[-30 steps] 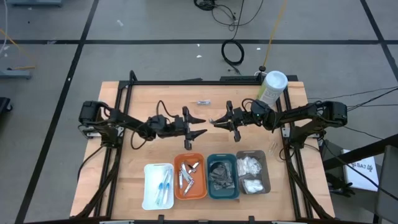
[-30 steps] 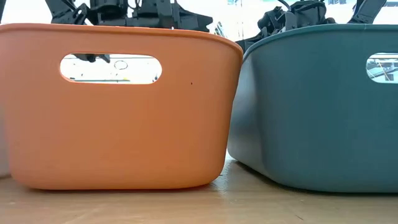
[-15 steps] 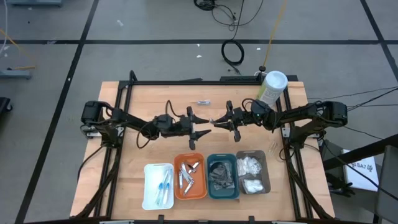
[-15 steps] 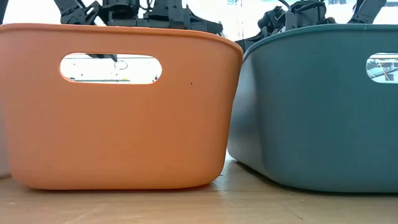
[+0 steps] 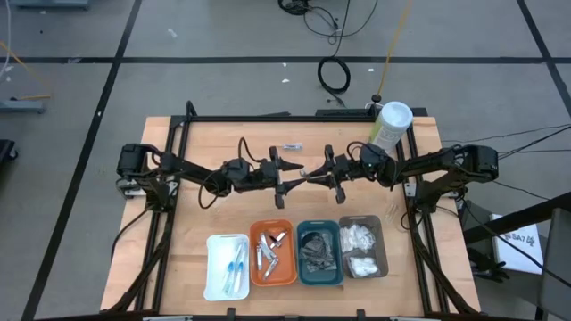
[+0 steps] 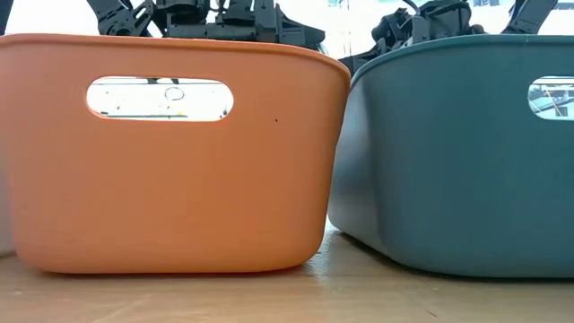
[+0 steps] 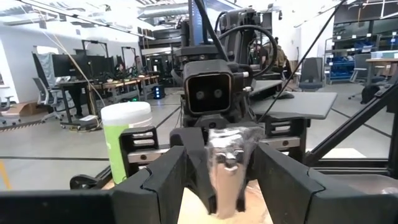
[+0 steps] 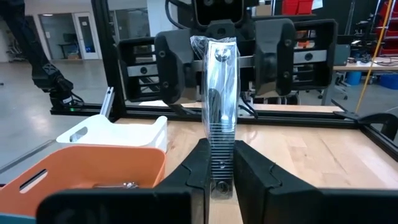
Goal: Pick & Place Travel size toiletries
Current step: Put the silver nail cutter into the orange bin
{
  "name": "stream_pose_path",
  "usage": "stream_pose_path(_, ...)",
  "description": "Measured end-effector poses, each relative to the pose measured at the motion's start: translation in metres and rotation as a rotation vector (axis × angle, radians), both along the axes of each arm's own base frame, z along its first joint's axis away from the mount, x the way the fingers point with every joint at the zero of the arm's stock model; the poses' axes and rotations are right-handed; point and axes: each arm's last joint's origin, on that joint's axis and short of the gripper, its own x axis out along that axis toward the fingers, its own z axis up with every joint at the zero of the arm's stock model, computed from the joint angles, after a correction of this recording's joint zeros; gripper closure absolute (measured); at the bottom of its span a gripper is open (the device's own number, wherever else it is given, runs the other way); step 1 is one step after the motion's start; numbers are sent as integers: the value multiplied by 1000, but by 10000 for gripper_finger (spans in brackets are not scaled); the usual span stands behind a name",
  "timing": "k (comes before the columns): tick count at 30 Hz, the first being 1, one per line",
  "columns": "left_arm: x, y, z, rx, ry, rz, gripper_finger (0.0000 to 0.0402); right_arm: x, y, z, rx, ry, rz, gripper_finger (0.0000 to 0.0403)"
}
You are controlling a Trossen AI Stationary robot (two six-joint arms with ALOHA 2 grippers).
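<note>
Mid-desk handover: right hand (image 5: 311, 174) clamps a wrapped nail clipper (image 8: 219, 93) above the desk centre; left hand (image 5: 284, 171), open, flanks it; best close squarely before right releases.

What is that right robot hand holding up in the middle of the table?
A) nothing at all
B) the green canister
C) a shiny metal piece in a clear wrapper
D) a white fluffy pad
C: the right gripper is shut on a silvery metal piece in clear wrap, held upright between its fingers and facing the left gripper, whose fingers stand apart on either side of it.
</note>
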Motion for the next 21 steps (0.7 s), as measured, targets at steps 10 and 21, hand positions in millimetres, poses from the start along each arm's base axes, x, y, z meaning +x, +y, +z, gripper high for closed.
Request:
stream_pose_path(10, 0, 1, -1, 1, 2, -6, 213, 0, 1, 0, -1, -2, 3, 370)
stream_pose_path(21, 28, 1, -12, 6, 4, -27, 213, 0, 1, 0, 2, -4, 3, 370)
